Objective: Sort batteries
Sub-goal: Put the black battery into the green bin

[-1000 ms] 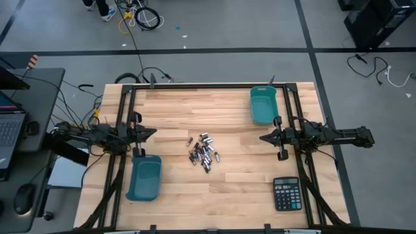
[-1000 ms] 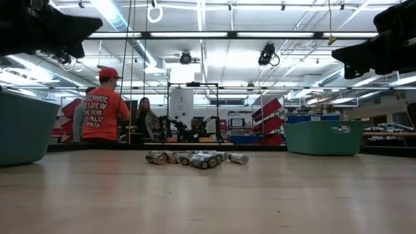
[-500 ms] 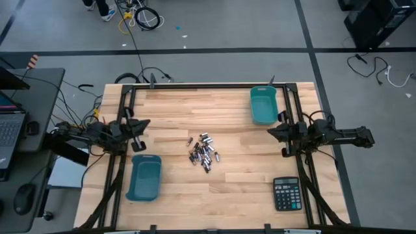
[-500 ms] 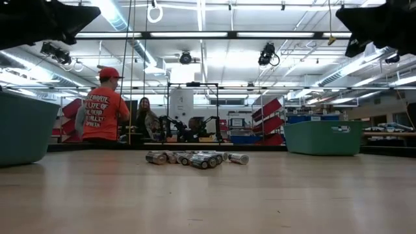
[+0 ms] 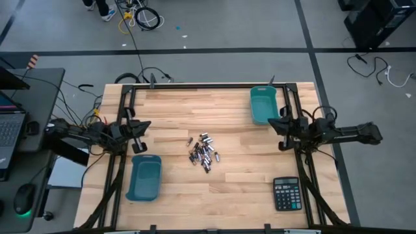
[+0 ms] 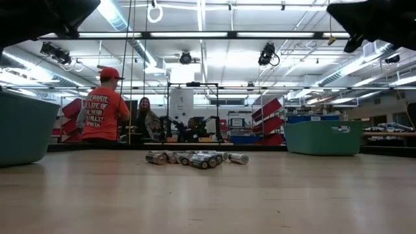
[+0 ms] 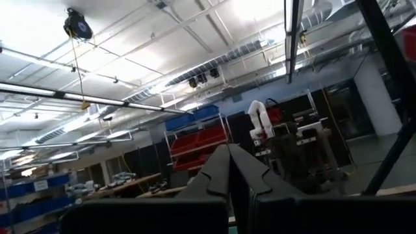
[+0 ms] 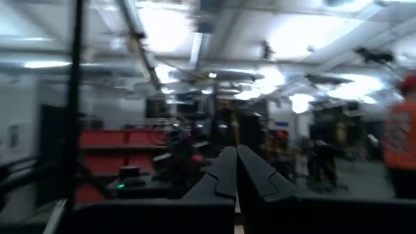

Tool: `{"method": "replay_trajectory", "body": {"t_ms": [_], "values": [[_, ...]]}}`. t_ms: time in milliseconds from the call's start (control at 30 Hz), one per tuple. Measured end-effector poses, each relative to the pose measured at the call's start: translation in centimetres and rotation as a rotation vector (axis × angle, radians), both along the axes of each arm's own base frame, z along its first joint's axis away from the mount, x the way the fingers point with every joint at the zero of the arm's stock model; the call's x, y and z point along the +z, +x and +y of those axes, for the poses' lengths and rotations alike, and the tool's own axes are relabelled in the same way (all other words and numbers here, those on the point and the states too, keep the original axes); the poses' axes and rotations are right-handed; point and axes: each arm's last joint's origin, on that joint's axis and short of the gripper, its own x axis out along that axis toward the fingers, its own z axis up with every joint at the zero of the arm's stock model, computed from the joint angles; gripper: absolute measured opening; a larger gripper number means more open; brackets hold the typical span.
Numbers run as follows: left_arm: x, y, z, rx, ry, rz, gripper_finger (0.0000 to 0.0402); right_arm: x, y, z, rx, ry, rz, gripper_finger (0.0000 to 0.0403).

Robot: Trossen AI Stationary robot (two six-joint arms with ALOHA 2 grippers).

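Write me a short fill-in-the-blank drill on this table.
1. The batteries lie in a pile at the table's ____.
2. The number of teal bins on the table is ____.
3. The calculator sits nearest the ____ arm.
4. Both grippers are ____.

Missing words: middle; two; right; shut

Bright ceiling strip lights point(image 6: 214, 34) flood everything evenly; shadows are faint, the right wrist view is smeared with blur, the others crisp.
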Motion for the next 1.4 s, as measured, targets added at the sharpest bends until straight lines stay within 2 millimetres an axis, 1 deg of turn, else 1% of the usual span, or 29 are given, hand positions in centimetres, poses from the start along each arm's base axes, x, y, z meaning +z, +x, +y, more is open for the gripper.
{"method": "replay_trajectory", "body": {"t_ms": [100,233,367,567,700,767,867,1033,1133,1200,1267,1400], "values": [[0.3,0.9,0.0,0.014,0.0,0.057,0.0002,0.0,0.5,0.0,-0.011,0.022,0.0,0.0001],[0.8,2.5,0.1,0.031,-0.019,0.132,0.0002,0.7,1.4,0.0,-0.014,0.019,0.011,0.0001],[1.2,4.1,0.3,0.054,-0.038,0.205,0.0002,2.6,2.7,0.0,-0.022,0.004,0.031,0.0001],[2.4,6.4,0.5,0.076,-0.062,0.264,0.0002,5.7,5.5,0.1,-0.049,-0.06,0.075,0.0001],[2.5,7.4,0.5,0.083,-0.061,0.396,0.0002,7.4,7.2,0.1,-0.065,-0.098,0.087,0.0001],[2.4,7.6,0.7,0.086,-0.083,0.491,0.0002,8.2,8.1,0.1,-0.063,-0.096,0.103,0.0001],[3.0,7.6,0.9,0.078,-0.146,0.591,0.0002,8.8,9.8,0.1,-0.059,-0.101,0.186,0.0001],[3.6,7.5,1.4,-0.049,-0.209,0.759,0.0002,9.5,12.7,0.2,-0.059,-0.125,0.31,0.0001],[3.2,7.0,1.7,-0.098,-0.232,0.89,0.0002,9.8,14.1,0.0,-0.059,-0.116,0.408,0.0001],[2.7,6.8,1.9,-0.088,-0.245,0.955,0.0002,10.1,14.9,-0.4,-0.063,-0.077,0.454,0.0001],[2.4,6.6,2.2,-0.06,-0.251,0.974,0.0002,10.4,15.6,-0.8,-0.069,-0.036,0.492,0.0001],[2.0,6.5,2.8,0.082,-0.239,0.997,0.0002,10.1,16.8,-1.6,-0.085,0.008,0.566,0.0001]]}}
